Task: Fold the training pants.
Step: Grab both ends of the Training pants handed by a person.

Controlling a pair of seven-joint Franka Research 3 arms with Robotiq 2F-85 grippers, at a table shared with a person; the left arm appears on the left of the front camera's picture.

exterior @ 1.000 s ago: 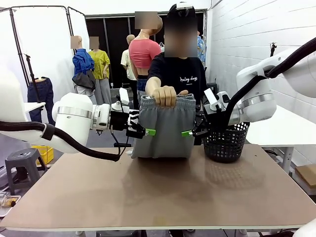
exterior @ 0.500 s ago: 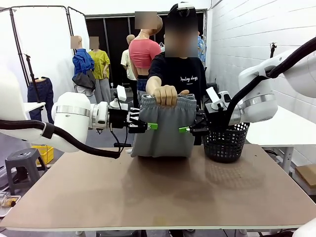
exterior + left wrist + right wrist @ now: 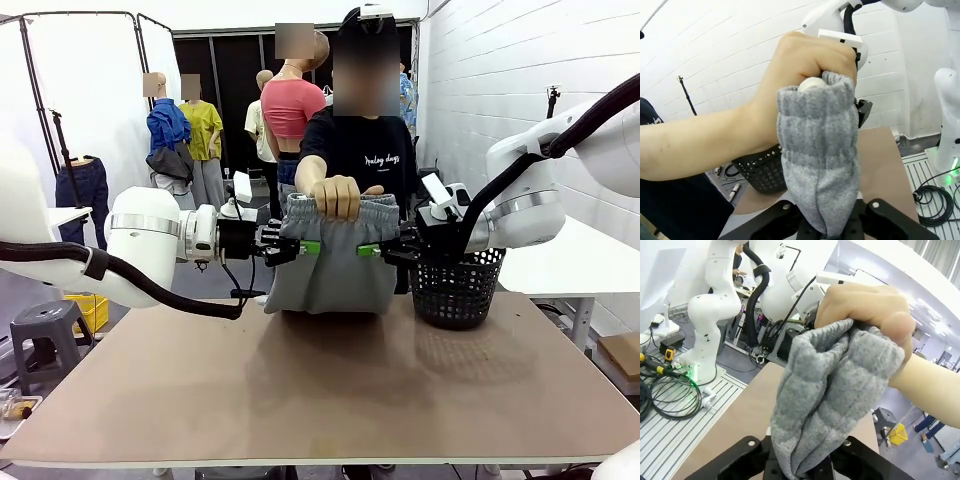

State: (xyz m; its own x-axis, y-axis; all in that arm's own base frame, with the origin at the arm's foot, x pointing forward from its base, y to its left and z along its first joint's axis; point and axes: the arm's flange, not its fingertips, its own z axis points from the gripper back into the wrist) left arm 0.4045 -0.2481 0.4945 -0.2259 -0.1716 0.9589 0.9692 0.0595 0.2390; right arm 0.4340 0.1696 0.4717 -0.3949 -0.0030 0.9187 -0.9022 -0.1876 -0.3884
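At left, we saw the left jaws pinched shut on the near edge of the training pants, just below the waistband. At centre, the pants hung bunched over the far side of the tabletop, gripped at the waistband by a person's hand. At right, the right jaws were clamped shut on the opposite edge, beside a black mesh basket.
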